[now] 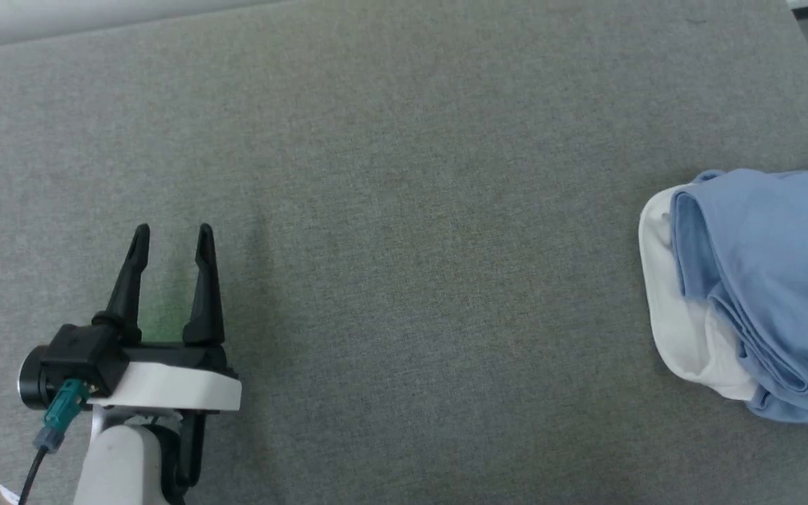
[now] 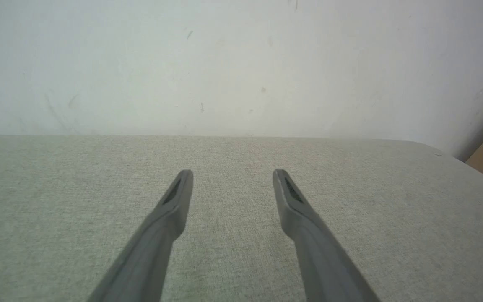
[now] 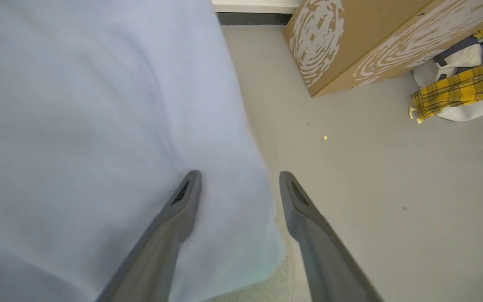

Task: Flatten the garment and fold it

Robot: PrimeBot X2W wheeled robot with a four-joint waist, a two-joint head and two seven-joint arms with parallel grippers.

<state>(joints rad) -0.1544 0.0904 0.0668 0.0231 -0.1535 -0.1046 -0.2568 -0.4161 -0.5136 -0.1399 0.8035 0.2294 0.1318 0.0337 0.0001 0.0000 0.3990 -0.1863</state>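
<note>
Nearest, at the lower left of the head view: left gripper (image 1: 174, 230), dark fingers spread wide and pointing away, over a grey fabric-covered table (image 1: 404, 210). Well apart from it, at the table's right side: the garment (image 1: 769, 280) — light blue, bunched in layered folds, white fabric (image 1: 677, 330) showing along the side toward the table's middle, partly cut off by the frame. From the left wrist: spread fingers above the grey weave, pale scuffed wall (image 2: 241, 63) beyond. From the right wrist: right gripper (image 3: 240, 174), jaws parted and pinching nothing, one finger over the pale blue cloth, the other past its edge. Beyond — grey floor (image 3: 371, 167), cardboard box (image 3: 350, 46) with white woodgrain print, yellow plaid cloth (image 3: 463, 88) farthest off.
</note>
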